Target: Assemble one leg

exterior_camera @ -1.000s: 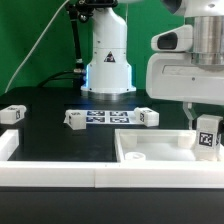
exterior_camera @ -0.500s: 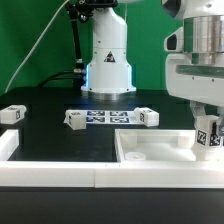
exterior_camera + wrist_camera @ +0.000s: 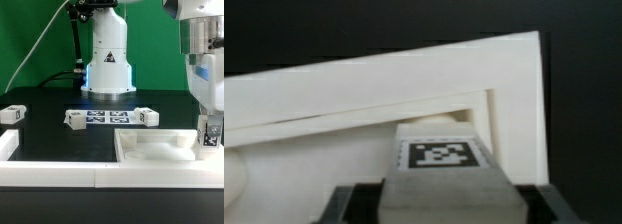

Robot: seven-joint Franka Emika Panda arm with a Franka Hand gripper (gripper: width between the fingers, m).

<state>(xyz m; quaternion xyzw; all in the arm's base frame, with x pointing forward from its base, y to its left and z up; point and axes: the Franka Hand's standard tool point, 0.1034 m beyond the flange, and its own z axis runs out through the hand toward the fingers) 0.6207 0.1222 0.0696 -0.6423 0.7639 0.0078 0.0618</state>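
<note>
Black desk (image 3: 50, 135) fills your frame; at lower right the big white slab (image 3: 150, 150) lies flat. Your claw (image 3: 210, 140) looks clamped on the leg (image 3: 441, 155) over its corner, though poorly seen. Light, rigid, smooth: grip its flat sides.

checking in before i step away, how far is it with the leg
Done: one small white tagged leg block is picked up and carried to the big flat white slab with recesses. In hand: the gripper holds it at the slab's corner on the exterior view's right. Left: seating it; whether it is in is unclear. Three similar blocks lie on the black table.
</note>
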